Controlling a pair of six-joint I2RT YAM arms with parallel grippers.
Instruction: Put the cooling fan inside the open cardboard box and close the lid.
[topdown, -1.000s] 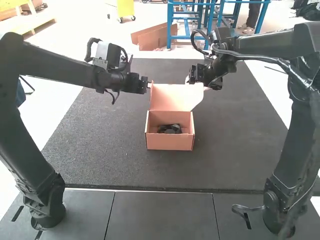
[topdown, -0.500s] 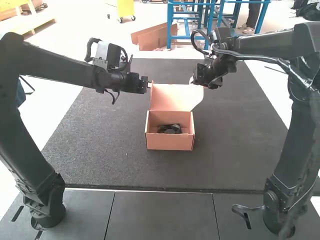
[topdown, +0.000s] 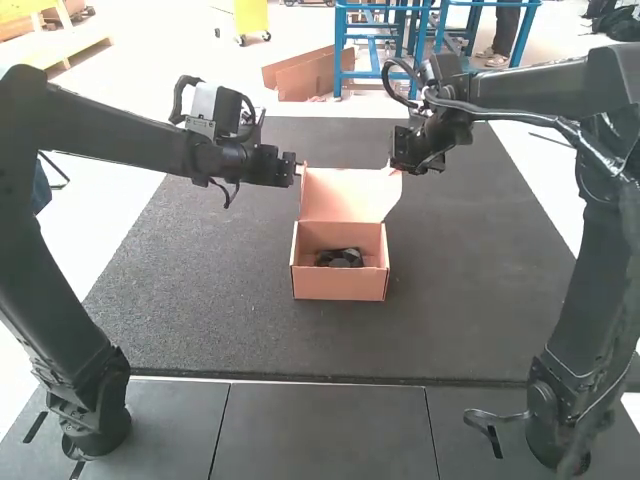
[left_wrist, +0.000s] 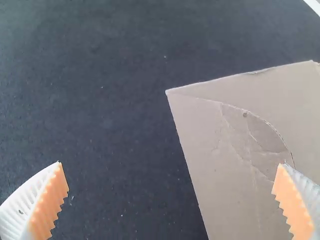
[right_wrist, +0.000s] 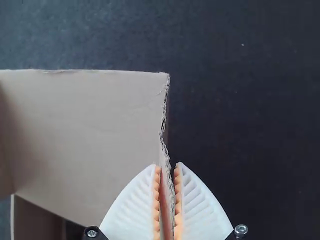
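Note:
The open cardboard box (topdown: 339, 275) stands mid-mat with the black cooling fan (topdown: 340, 258) lying inside it. Its lid (topdown: 343, 196) stands upright at the box's far side. My right gripper (topdown: 400, 160) is at the lid's upper right corner, shut on the edge of the lid's side flap; in the right wrist view the ribbed fingers (right_wrist: 192, 205) pinch the torn cardboard edge (right_wrist: 164, 125). My left gripper (topdown: 291, 170) hovers open beside the lid's upper left corner. In the left wrist view the lid (left_wrist: 250, 150) sits between the spread fingers (left_wrist: 44, 202).
A dark mat (topdown: 180, 290) covers the table around the box, with free room on all sides of it. Beyond the mat's far edge lie loose cardboard pieces (topdown: 305, 68) and a blue frame (topdown: 385, 30).
My right gripper has closed on the lid's side flap edge. The left arm has not moved.

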